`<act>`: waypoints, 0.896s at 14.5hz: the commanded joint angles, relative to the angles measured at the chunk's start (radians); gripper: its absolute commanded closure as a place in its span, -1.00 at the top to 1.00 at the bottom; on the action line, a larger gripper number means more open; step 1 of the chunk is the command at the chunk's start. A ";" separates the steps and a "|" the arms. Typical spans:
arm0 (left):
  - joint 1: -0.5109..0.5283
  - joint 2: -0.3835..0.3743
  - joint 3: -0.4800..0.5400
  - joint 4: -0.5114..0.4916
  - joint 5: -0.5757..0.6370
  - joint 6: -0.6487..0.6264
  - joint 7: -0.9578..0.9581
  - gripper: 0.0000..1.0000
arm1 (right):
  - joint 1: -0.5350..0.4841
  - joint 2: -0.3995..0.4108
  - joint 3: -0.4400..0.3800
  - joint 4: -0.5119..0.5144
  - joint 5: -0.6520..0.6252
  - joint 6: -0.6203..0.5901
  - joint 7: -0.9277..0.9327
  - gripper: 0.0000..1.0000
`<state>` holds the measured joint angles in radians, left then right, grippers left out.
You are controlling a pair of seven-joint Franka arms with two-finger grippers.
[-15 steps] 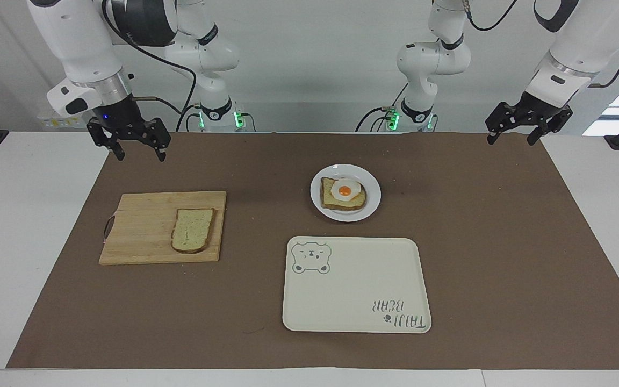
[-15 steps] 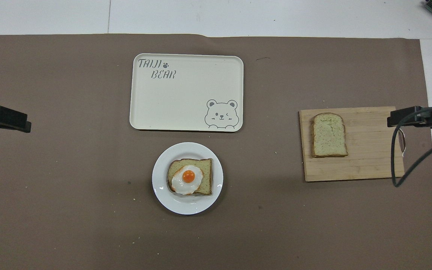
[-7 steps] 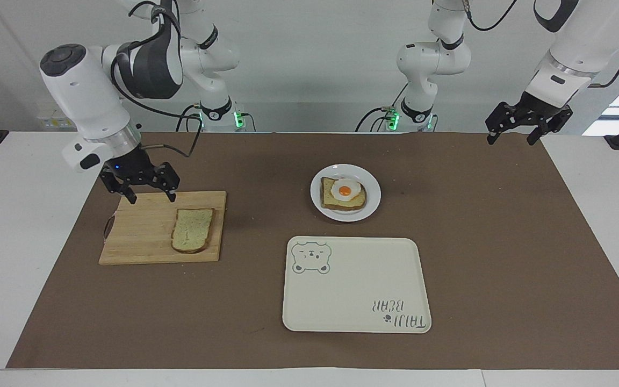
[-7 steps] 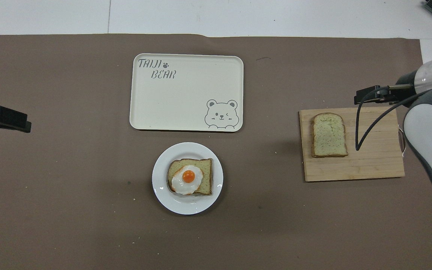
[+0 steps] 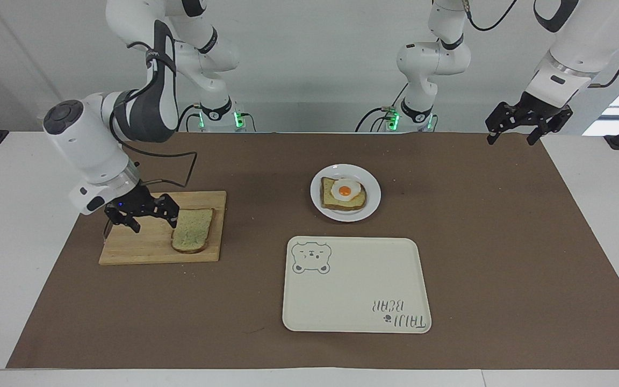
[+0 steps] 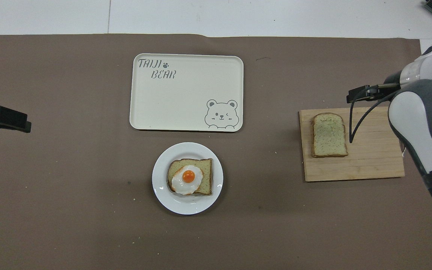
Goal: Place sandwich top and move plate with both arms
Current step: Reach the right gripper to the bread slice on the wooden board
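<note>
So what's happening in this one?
The right gripper hangs open low over the wooden cutting board, beside the plain bread slice, not gripping it. The white plate holds a slice topped with a fried egg, and the bear tray lies farther from the robots. The left gripper waits, open, over the table's edge at its own end.
</note>
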<state>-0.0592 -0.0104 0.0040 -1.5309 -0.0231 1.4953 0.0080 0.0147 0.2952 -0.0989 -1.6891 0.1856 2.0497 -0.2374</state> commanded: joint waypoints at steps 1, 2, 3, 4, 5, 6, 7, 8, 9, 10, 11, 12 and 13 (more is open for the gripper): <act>0.004 0.004 0.001 0.017 -0.009 -0.021 0.009 1.00 | -0.016 0.030 0.005 -0.047 0.046 0.066 -0.068 1.00; 0.004 0.004 0.001 0.015 -0.009 -0.021 0.009 1.00 | -0.018 0.041 0.005 -0.058 0.069 0.075 -0.074 1.00; 0.004 0.004 0.001 0.015 -0.009 -0.020 0.009 1.00 | -0.018 0.042 0.005 -0.079 0.089 0.090 -0.075 1.00; 0.004 0.004 0.001 0.015 -0.009 -0.021 0.009 1.00 | -0.018 0.042 0.005 -0.108 0.091 0.107 -0.076 1.00; 0.004 0.004 0.001 0.015 -0.009 -0.020 0.009 1.00 | -0.016 0.042 0.005 -0.142 0.091 0.130 -0.088 1.00; 0.004 0.004 0.001 0.015 -0.009 -0.020 0.009 1.00 | -0.016 0.041 0.005 -0.168 0.091 0.151 -0.115 1.00; 0.004 0.004 0.001 0.015 -0.009 -0.020 0.009 1.00 | -0.019 0.042 0.005 -0.187 0.092 0.168 -0.135 1.00; 0.004 0.004 0.001 0.015 -0.009 -0.020 0.009 1.00 | -0.022 0.042 0.005 -0.204 0.092 0.184 -0.138 1.00; 0.004 0.004 0.001 0.015 -0.009 -0.020 0.009 1.00 | -0.022 0.041 0.005 -0.214 0.092 0.190 -0.137 1.00; 0.004 0.004 0.001 0.015 -0.009 -0.020 0.009 1.00 | -0.022 0.041 0.005 -0.225 0.101 0.190 -0.137 1.00; 0.004 0.004 0.001 0.015 -0.009 -0.021 0.009 1.00 | -0.021 0.038 0.005 -0.231 0.129 0.190 -0.137 1.00; 0.004 0.004 0.001 0.015 -0.009 -0.020 0.009 1.00 | -0.022 0.038 0.005 -0.233 0.135 0.190 -0.137 1.00; 0.004 0.004 0.001 0.015 -0.009 -0.020 0.009 1.00 | -0.022 0.038 0.005 -0.233 0.135 0.190 -0.137 1.00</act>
<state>-0.0592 -0.0104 0.0040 -1.5309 -0.0231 1.4953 0.0080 0.0043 0.3552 -0.0993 -1.8922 0.2836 2.2198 -0.3361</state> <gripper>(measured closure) 0.000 0.000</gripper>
